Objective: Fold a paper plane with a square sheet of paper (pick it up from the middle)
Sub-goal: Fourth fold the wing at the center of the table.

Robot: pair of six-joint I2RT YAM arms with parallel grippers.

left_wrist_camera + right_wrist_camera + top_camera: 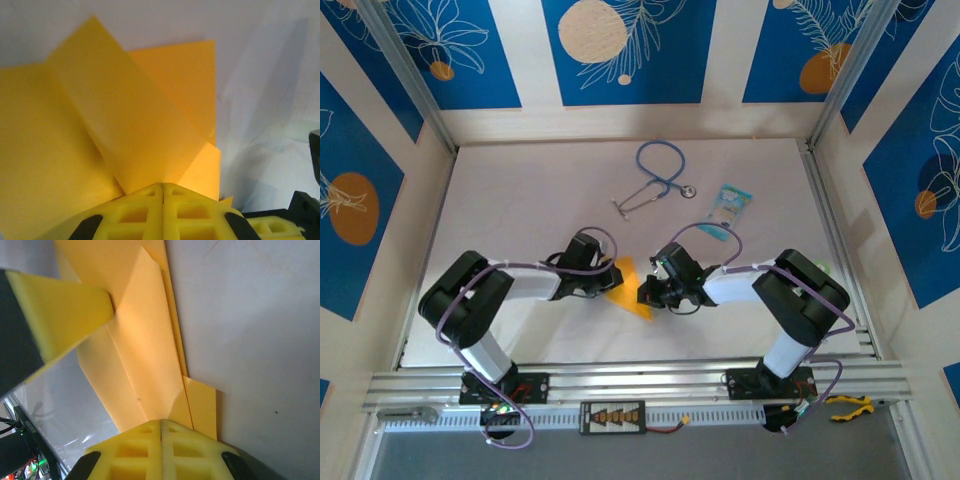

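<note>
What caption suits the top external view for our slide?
Left gripper and right gripper, both shut, meet over a partly folded orange-yellow paper sheet.

Top cam sat high behind the arm bases, angled down over the whole table (520,200), bases at 6 o'clock. L & R wrist cams looked out past own fingers (135,212), v. close on the sheet of paper (125,125); all 3 views shared that sheet

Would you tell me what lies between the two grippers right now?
The partly folded orange-yellow paper lies between the left gripper and the right gripper, as the top view shows.
</note>
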